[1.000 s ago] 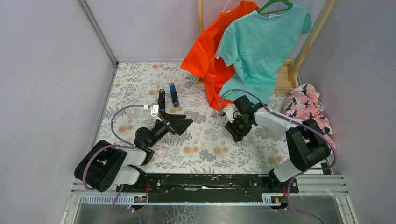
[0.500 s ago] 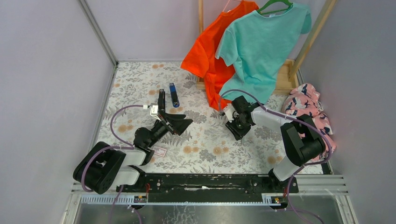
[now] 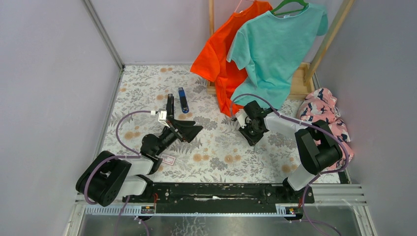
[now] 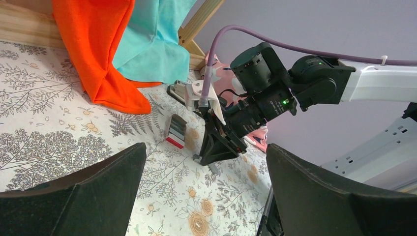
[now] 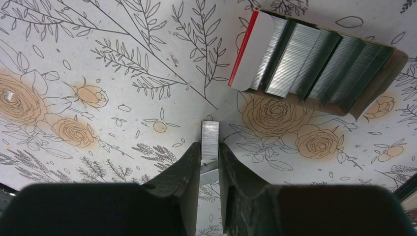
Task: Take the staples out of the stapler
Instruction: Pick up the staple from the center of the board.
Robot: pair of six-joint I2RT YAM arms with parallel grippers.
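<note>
— What's in the box (image 5: pixel 381 83)?
— We see rows of staple sticks (image 5: pixel 314 61), just beyond our right pincer (image 5: pixel 209 156), which is clamped on one strip of staples (image 5: pixel 210 132).
— And our left pincer (image 4: pixel 205 150)?
— Spread wide, holding nothing; the stapler (image 3: pixel 170 105) lies close beside it.

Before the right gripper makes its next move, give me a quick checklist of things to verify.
1. Right gripper shut on the silvery staple strip: ok.
2. Open cardboard staple box apart from the strip: ok.
3. Left gripper open and empty: ok.
4. Small blue desk stapler emptied: cannot tell.
5. Strip clear of the floral-patterned table: cannot tell.
</note>
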